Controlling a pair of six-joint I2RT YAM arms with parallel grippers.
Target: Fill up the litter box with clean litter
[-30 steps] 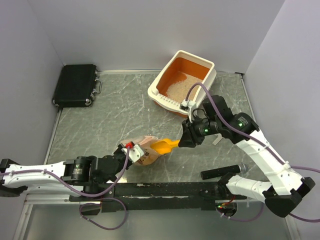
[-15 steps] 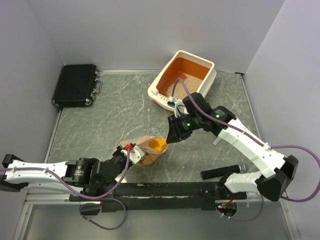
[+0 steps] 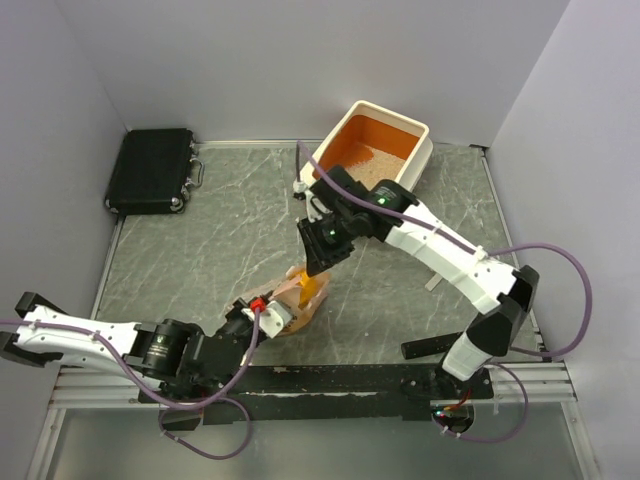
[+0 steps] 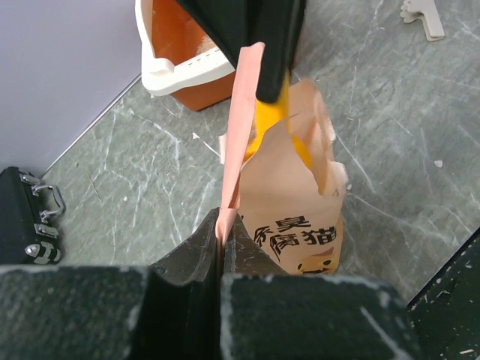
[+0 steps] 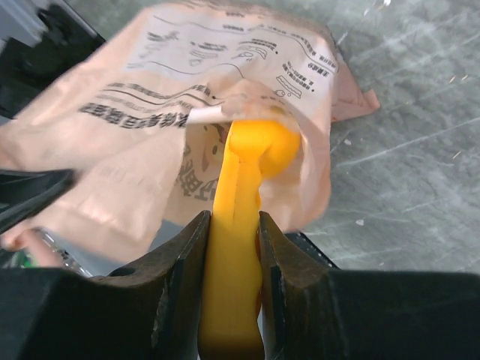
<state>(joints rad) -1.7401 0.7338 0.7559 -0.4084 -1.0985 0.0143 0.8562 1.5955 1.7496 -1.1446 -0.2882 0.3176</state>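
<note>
From up top, the litter box (image 3: 424,150) sits at the back of the table, right of centre, with clean litter (image 3: 375,160) on its orange floor, and the right gripper (image 3: 316,266) pokes a yellow scoop (image 3: 311,289) into the pink bag (image 3: 288,312) nearer the front. Left wrist cam: the left gripper (image 4: 223,225) is pinched tight on the bag's top edge. Right wrist cam: the right jaws are clamped round the scoop's handle, with the bowl inside the bag's mouth.

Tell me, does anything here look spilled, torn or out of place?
A little. The bag has a ragged, torn-open top, pinched at one edge by the left fingers. Also, pale grains lie scattered on the black rail at the table's near edge, outside the litter box.
</note>
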